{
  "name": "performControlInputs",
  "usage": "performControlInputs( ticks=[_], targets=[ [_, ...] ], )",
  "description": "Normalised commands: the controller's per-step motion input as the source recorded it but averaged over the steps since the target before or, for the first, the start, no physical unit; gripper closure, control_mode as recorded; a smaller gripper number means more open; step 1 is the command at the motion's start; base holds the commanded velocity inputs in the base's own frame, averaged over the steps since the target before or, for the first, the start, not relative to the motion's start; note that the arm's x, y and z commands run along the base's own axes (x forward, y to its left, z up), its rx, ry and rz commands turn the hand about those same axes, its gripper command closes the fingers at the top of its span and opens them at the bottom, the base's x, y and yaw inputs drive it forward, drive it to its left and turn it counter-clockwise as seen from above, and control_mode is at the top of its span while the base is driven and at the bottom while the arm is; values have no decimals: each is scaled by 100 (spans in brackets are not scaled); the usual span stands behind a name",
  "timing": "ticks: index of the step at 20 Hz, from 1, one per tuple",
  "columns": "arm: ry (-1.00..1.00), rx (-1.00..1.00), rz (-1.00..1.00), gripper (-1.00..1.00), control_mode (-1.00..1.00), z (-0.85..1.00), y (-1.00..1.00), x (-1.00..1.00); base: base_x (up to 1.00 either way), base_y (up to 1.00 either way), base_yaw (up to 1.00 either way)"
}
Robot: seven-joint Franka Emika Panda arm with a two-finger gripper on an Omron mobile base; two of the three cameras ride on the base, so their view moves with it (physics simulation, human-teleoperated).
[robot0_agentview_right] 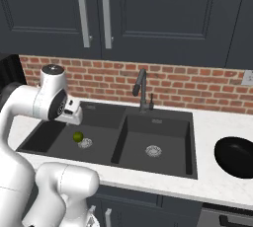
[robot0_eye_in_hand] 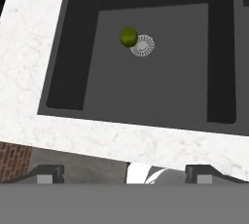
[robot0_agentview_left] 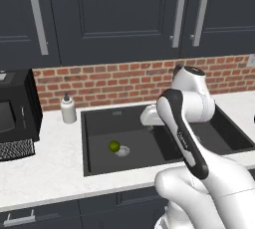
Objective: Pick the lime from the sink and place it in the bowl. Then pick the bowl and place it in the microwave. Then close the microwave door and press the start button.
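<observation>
- So far nothing done: lime (robot0_eye_in_hand: 128,36) lies on the sink (robot0_eye_in_hand: 146,91) floor, touching the drain strainer (robot0_eye_in_hand: 142,46), well below and ahead of the claw (robot0_eye_in_hand: 125,172).
- Claw fingers stand wide apart, holding nothing.
- Bowl (robot0_agentview_right: 236,157) sits empty on the counter, far to the claw's right, seen from the right base view.
- Left base view adds a soap bottle (robot0_agentview_left: 68,108).
- Grasp, both placements, door and button remain.
</observation>
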Motion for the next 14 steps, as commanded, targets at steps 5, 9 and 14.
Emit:
performControlInputs(
  ticks=[5,9,14],
  targets=[
    [8,0,0,-100,-100,-25,31,32,0,0,0],
    [4,0,0,-100,-100,-36,9,48,0,0,0],
    [2,0,0,-100,-100,-40,3,55,0,0,0]
  ],
)
